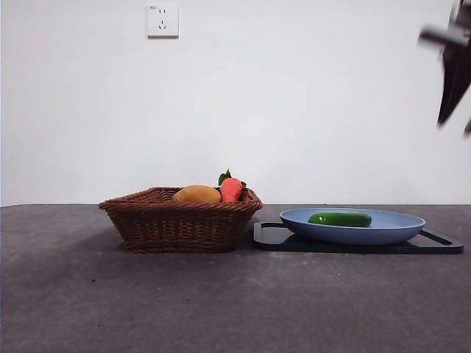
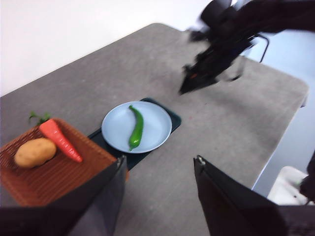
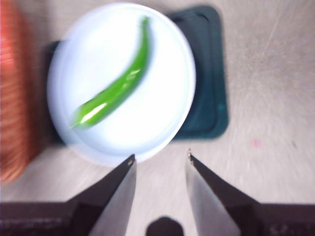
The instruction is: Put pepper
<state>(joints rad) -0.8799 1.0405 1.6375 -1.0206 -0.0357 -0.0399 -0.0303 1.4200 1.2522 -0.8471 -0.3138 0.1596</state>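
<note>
The green pepper (image 1: 340, 219) (image 2: 136, 128) (image 3: 115, 88) lies on the blue plate (image 1: 397, 226) (image 2: 117, 129) (image 3: 162, 98), nothing touching it. My right gripper (image 3: 160, 158) hovers open to the right of the plate, empty; it shows as a dark blurred shape (image 1: 452, 73) high at the right in the front view and in the left wrist view (image 2: 183, 91). My left gripper (image 2: 160, 167) is open and empty, high above the table, away from the plate.
A dark tray (image 1: 274, 237) (image 2: 170, 118) (image 3: 209, 93) lies under the plate. Left of it stands a brown wicker basket (image 1: 180, 220) (image 2: 54, 172) holding a yellow-orange oval vegetable (image 1: 196, 195) (image 2: 34, 152) and a red-orange leafy-topped one (image 1: 231, 189) (image 2: 61, 141).
</note>
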